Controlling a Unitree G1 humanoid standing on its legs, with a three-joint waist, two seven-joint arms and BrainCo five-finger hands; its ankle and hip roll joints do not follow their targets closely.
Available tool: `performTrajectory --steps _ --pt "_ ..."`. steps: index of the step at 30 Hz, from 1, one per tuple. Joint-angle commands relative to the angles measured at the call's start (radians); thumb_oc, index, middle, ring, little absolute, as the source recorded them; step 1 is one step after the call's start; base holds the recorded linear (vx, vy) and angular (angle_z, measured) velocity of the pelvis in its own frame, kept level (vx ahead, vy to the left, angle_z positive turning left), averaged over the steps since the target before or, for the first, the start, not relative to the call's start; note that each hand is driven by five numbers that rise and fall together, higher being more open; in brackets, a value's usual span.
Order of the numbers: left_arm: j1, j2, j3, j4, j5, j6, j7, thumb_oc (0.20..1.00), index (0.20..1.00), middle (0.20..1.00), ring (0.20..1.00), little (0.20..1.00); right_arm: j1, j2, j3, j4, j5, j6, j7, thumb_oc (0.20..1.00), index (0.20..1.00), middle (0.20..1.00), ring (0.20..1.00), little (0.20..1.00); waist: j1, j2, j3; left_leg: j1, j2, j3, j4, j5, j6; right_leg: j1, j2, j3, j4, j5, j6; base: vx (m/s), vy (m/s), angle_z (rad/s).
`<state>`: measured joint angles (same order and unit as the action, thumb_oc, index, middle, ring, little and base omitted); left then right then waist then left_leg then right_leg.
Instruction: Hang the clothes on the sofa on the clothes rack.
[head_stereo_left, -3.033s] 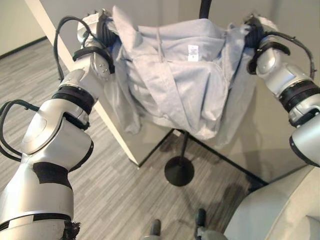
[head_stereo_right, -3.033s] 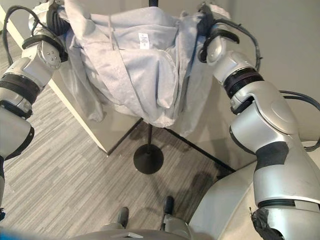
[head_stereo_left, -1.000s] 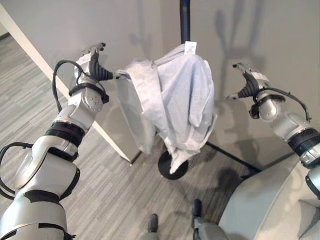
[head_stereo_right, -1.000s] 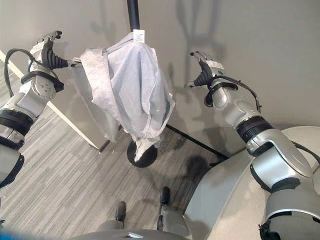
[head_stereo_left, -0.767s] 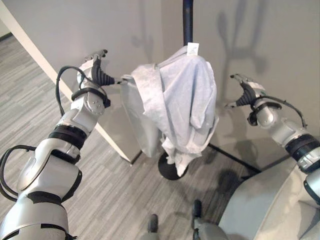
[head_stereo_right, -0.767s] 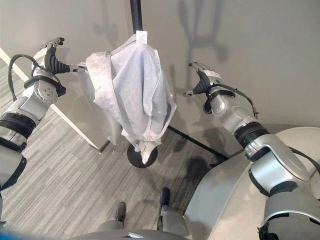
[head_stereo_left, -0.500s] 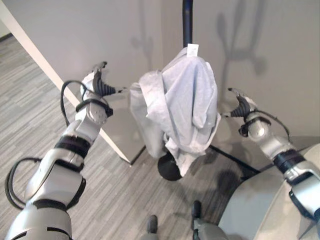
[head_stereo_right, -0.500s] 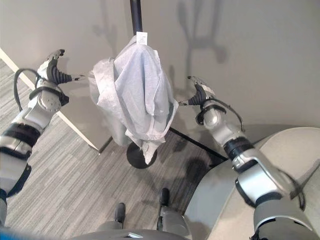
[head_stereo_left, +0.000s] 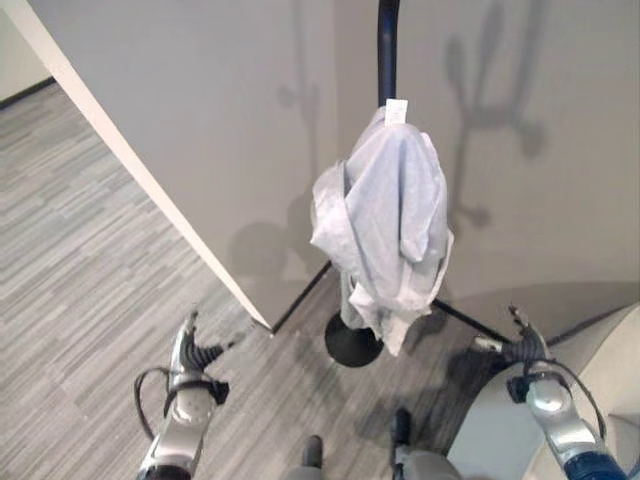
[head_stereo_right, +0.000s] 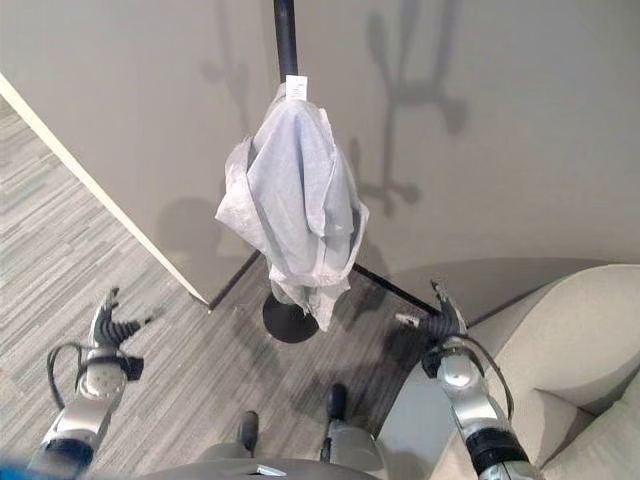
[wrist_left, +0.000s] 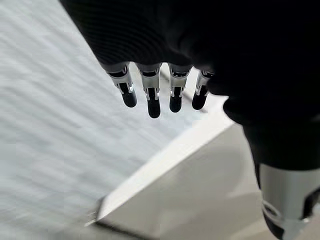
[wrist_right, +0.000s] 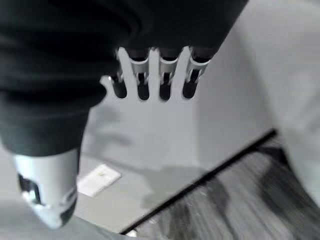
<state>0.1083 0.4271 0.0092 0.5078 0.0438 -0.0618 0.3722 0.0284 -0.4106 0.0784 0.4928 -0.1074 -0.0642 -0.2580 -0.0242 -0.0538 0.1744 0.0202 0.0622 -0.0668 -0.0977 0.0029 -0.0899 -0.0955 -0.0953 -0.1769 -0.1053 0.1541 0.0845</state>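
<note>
grey garment (head_stereo_left: 388, 230) hangs bunched on the black rack pole (head_stereo_left: 386, 45), above its round base (head_stereo_left: 352, 341). left hand (head_stereo_left: 192, 352) and right hand (head_stereo_left: 524, 346) low, fingers relaxed, empty. sofa (head_stereo_right: 560, 340) at right.

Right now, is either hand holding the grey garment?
No: the grey garment hangs on the clothes rack, while the left hand and right hand are low, open and apart from it.
</note>
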Motion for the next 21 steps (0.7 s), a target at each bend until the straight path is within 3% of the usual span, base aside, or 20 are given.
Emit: performTrajectory --steps 1,5,6,8,12,13,15,21 --pt "-0.101 0.023 -0.033 0.062 -0.042 -0.044 -0.029 1.0 1.0 1.0 1.0 1.0 -0.074 -0.042 0.014 0.044 0.021 -0.032 0.003 1.0 1.0 1.0 1.0 1.0 0.01 0.018 -0.043 -0.032 0.009 0.04 0.01 -0.026 0.004 0.076 -0.082 -0.014 0.018 -0.133 0.132 0.0 0.0 0.0" --pt "-0.097 0.025 -0.047 0.079 -0.033 -0.043 -0.038 1.0 1.0 1.0 1.0 1.0 -0.069 -0.046 0.044 0.089 0.004 -0.028 0.019 1.0 1.0 1.0 1.0 1.0 0.01 0.018 -0.045 -0.031 0.009 0.037 0.011 -0.026 0.004 0.08 -0.082 -0.017 0.018 -0.134 0.131 0.0 0.0 0.03" --pt "-0.11 0.014 -0.108 0.154 0.017 -0.042 -0.048 1.0 1.0 1.0 1.0 1.0 -0.069 -0.021 0.116 0.189 -0.008 -0.025 0.045 1.0 1.0 1.0 1.0 1.0 0.011 0.018 -0.05 -0.03 0.007 0.034 0.012 -0.028 0.005 0.085 -0.083 -0.017 0.018 -0.135 0.129 0.0 0.0 0.0" --pt "-0.12 -0.016 -0.143 0.244 0.027 -0.04 -0.06 1.0 1.0 1.0 1.0 1.0 -0.061 0.016 0.147 0.279 0.005 -0.023 0.057 1.0 1.0 1.0 1.0 1.0 0.011 0.017 -0.053 -0.028 0.004 0.032 0.014 -0.03 0.007 0.089 -0.083 -0.017 0.018 -0.136 0.129 0.01 0.003 0.02" --pt "-0.125 -0.119 -0.184 0.466 -0.025 -0.028 -0.111 1.0 1.0 1.0 1.0 1.0 -0.051 0.121 0.151 0.529 0.104 -0.006 0.081 1.0 1.0 1.0 1.0 1.0 0.012 0.019 -0.065 -0.018 0.0 0.037 0.018 -0.038 0.01 0.102 -0.085 -0.024 0.018 -0.137 0.128 0.03 0.013 0.03" --pt "-0.119 -0.171 -0.186 0.565 -0.074 -0.021 -0.162 1.0 1.0 1.0 1.0 1.0 -0.042 0.164 0.132 0.654 0.164 0.007 0.103 1.0 1.0 1.0 1.0 1.0 0.011 0.022 -0.076 -0.008 -0.001 0.041 0.02 -0.044 0.011 0.111 -0.085 -0.025 0.018 -0.139 0.127 0.06 0.026 0.03" --pt "-0.121 -0.201 -0.168 0.679 -0.098 -0.006 -0.199 1.0 1.0 1.0 1.0 1.0 -0.031 0.183 0.125 0.726 0.18 0.019 0.122 1.0 1.0 1.0 1.0 1.0 0.014 0.021 -0.089 0.003 -0.001 0.04 0.019 -0.049 0.012 0.121 -0.084 -0.028 0.018 -0.144 0.125 0.08 0.013 0.01" --pt "-0.121 -0.196 -0.153 0.735 -0.092 -0.005 -0.224 1.0 1.0 1.0 1.0 1.0 -0.029 0.192 0.143 0.725 0.193 0.019 0.145 1.0 1.0 1.0 1.0 1.0 0.024 0.017 -0.117 0.026 0.001 0.045 0.017 -0.059 0.012 0.14 -0.084 -0.03 0.018 -0.15 0.122 0.05 0.003 0.05"
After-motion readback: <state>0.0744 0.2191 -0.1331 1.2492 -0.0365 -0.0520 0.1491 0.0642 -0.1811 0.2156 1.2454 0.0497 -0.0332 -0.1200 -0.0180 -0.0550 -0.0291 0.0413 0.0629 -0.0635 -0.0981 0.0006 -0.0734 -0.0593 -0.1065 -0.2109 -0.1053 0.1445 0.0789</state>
